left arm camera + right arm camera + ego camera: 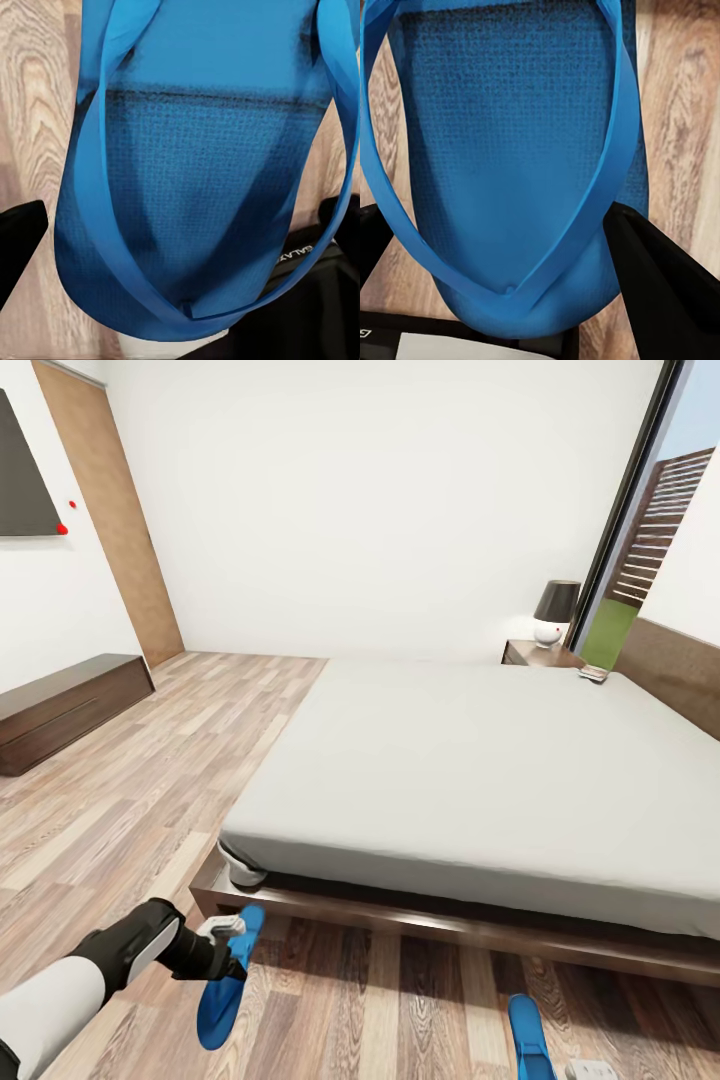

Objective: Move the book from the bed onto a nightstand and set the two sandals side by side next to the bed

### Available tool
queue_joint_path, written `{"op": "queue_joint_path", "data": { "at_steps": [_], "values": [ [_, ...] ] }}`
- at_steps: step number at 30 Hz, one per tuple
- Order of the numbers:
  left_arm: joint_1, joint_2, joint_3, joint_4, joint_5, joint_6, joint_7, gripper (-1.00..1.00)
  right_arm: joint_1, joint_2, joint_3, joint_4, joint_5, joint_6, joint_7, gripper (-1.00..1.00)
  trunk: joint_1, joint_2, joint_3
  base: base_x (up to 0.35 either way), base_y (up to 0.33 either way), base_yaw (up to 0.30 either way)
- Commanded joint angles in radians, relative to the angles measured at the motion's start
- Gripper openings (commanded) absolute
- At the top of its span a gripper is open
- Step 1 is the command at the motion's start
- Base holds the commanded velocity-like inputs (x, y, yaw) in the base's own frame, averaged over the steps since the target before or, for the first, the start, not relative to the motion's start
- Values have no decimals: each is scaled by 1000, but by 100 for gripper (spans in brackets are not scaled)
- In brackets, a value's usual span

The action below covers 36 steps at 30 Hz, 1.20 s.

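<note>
**Blue sandals at both pincers, book at far side of bed**

Blue sandal [222, 992] is held in the left pincer [226, 943] above the wood-plank floor [380, 1010], close to the near left corner of the bed [480, 780]. In the left wrist view the same sandal's [202, 187] textured sole and straps lie between the black fingers [19, 240]; the pincer is clamped on it.

Second blue sandal [527, 1035] sits at the lower edge of the head view, just above the floor. The right pincer [590, 1070] is just beside its near end. In the right wrist view this sandal [510, 150] lies between two dark fingers [660, 285], which stand at either side of its sole. They grip it.

Beyond, the bed's pale-grey mattress rests on a dark-brown frame. The book [593, 673] lies on the mattress at its far right corner, small in view, its cover unreadable. Just behind it stands the nightstand [535, 653], bearing a lamp [555, 612] with a dark shade. A long dark bench-like unit [65, 705] stands against the left wall, well apart from the bed.
</note>
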<state>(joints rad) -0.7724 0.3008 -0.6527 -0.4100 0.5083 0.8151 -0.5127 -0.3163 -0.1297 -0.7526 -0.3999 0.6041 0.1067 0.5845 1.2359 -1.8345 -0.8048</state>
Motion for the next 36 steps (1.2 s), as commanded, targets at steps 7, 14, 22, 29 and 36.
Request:
{"op": "queue_joint_path", "data": {
  "at_steps": [7,14,22,29,36],
  "values": [
    [-1,1,-4,27,3,0,-1,-100,-1,1,-8,-2,3,7,7,-100,4,-7,-4,0,0,0],
    [1,1,-4,28,3,-1,-1,-100,-1,1,-8,-2,3,7,7,-100,31,-56,-26,0,0,0],
    [1,0,-5,28,3,-1,-1,-100,-1,1,-9,-2,3,7,8,-100,61,-112,-51,0,0,0],
    [1,-3,-9,28,2,-2,-1,-100,-1,-49,-23,-54,2,17,14,-100,84,-154,-70,0,0,0],
    [1,-16,-10,28,2,-2,-1,-100,-1,-76,-48,-132,3,175,14,-100,84,-154,-70,0,0,0]
  ]
}}
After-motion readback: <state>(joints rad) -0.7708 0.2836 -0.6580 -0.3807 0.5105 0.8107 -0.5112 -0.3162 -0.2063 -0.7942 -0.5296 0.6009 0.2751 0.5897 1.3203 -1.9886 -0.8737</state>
